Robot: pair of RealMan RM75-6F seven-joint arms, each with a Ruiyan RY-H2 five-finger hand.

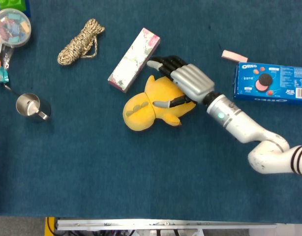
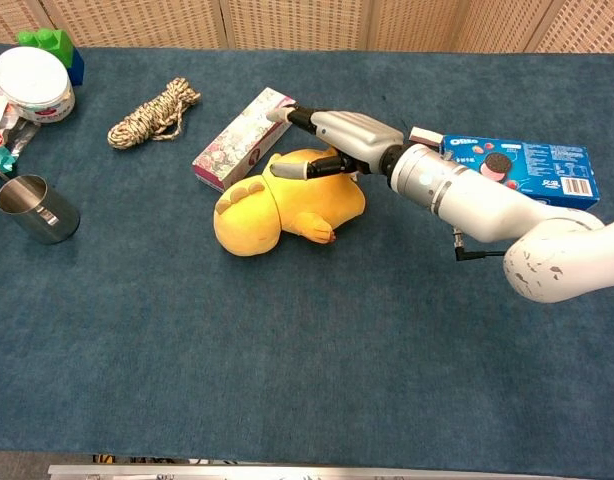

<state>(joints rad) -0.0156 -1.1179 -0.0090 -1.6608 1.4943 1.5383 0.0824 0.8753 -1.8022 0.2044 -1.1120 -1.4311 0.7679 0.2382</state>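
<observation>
A yellow plush toy (image 1: pixel 141 110) (image 2: pixel 257 215) lies on its side in the middle of the blue table. My right hand (image 1: pixel 183 81) (image 2: pixel 337 135) reaches over its upper right part with fingers spread. The fingertips extend past the plush toward a long patterned box (image 1: pixel 134 59) (image 2: pixel 242 135), and the thumb rests on the plush's body. The hand has not closed around the toy. The tip of my left hand just shows at the head view's left edge.
A blue Oreo box (image 1: pixel 279 83) (image 2: pixel 532 165) lies at the right, with a small pink eraser (image 1: pixel 230 55) by its corner. A coiled rope (image 1: pixel 79 42), a steel cup (image 1: pixel 29 105), a round lidded container (image 1: pixel 12 27) and green blocks (image 1: pixel 13 4) occupy the left side.
</observation>
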